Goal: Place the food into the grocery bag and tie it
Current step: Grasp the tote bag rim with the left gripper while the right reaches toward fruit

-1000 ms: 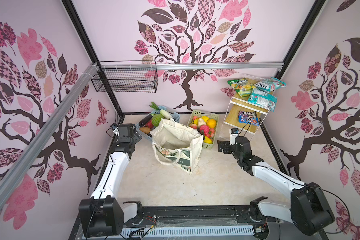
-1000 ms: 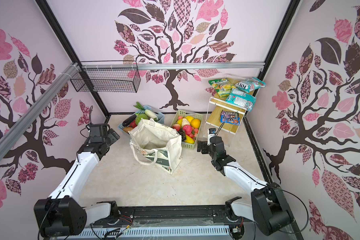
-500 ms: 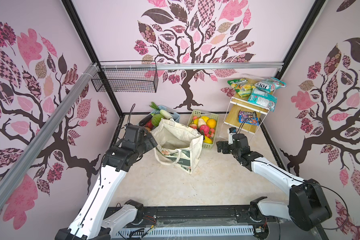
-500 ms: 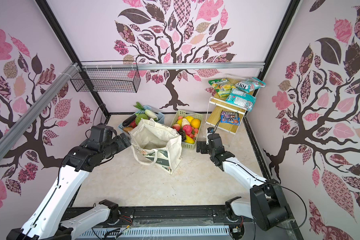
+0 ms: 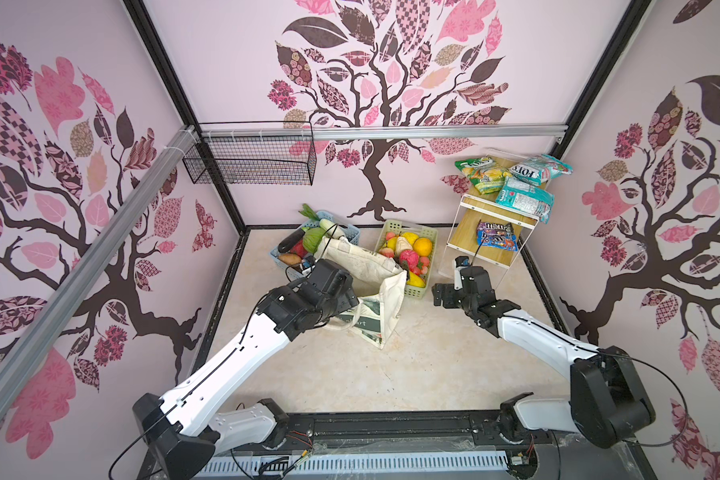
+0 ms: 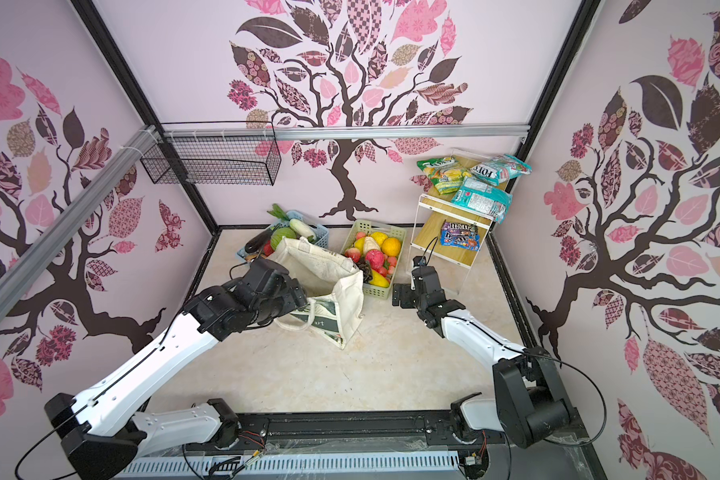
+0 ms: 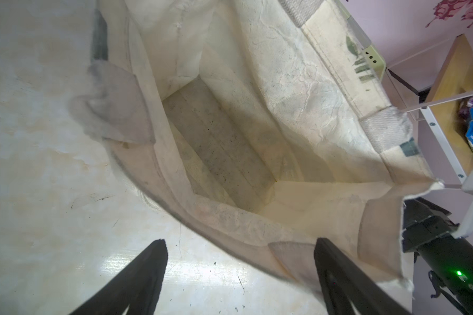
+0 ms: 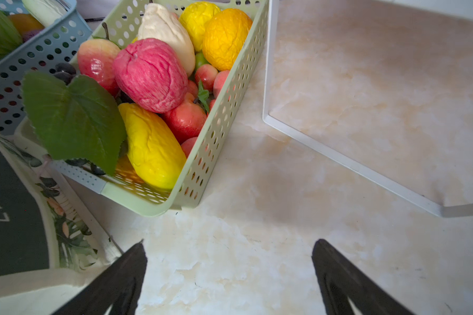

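**Left gripper** (image 7: 239, 242): the jaws are spread wide with nothing between them. It hangs over the near rim of the grocery bag (image 7: 230, 131). One finger (image 7: 336, 261) overlaps that rim in the wrist view, and contact cannot be confirmed. The bag's mouth gapes directly ahead of this gripper, showing the cream lining and base.

**Right gripper** (image 8: 230, 242): the jaws are spread wide and hold nothing, above bare tabletop (image 8: 284, 191).

**Bag:** it stands between the two grippers. Its dark green print panel (image 5: 362, 321) faces the robot and reads "art" in both top views. In the right wrist view the panel's lettering is not legible.

**Baskets:**
- The pale-green basket (image 8: 202, 163) sits just ahead of the right gripper, on the bag's side. It holds the yellow mango-like fruit and the grape bunch (image 8: 63, 71), which is partly under a green leaf.
- The blue basket (image 5: 352, 235) sits beyond the left gripper, behind the bag. It holds the cabbage (image 5: 314, 239) and the radish (image 5: 334, 227).

**Shelf** (image 5: 466, 232): it stands farthest, beyond the right gripper.
- On the lower board lies a dark packet (image 5: 493, 227) reading "m&m's". The blue M&M's packet (image 5: 497, 242) touches it, and its print is too small to read.
- On the top board lie the Fox's bags (image 5: 524, 170), with "FOX'S" legible on one teal bag.
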`<action>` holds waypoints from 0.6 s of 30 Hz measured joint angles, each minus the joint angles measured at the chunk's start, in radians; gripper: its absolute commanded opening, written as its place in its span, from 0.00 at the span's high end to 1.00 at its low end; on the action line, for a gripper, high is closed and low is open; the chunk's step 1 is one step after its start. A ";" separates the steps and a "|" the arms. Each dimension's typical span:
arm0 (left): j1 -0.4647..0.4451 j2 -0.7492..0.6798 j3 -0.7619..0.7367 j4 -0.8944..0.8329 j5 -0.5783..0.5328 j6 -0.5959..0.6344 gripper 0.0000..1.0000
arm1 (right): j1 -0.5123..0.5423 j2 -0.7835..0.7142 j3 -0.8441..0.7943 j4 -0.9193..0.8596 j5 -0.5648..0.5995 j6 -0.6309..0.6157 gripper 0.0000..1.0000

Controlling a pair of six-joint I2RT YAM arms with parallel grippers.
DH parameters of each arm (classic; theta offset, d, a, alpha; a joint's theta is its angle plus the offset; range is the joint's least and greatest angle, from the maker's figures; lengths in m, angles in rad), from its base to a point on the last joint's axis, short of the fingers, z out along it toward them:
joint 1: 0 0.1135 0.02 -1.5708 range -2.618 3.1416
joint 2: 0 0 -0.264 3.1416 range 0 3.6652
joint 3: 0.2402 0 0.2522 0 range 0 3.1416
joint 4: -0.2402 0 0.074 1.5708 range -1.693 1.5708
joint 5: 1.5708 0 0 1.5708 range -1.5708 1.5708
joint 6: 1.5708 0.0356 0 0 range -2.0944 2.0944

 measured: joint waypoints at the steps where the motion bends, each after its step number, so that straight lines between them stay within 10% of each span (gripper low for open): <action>1: 0.000 0.016 -0.002 0.008 -0.006 -0.009 0.12 | 0.000 0.001 0.000 -0.003 0.002 0.003 0.03; 18: 0.001 0.101 -0.002 0.114 -0.027 0.014 0.70 | 0.000 -0.011 0.046 -0.104 -0.004 0.035 0.03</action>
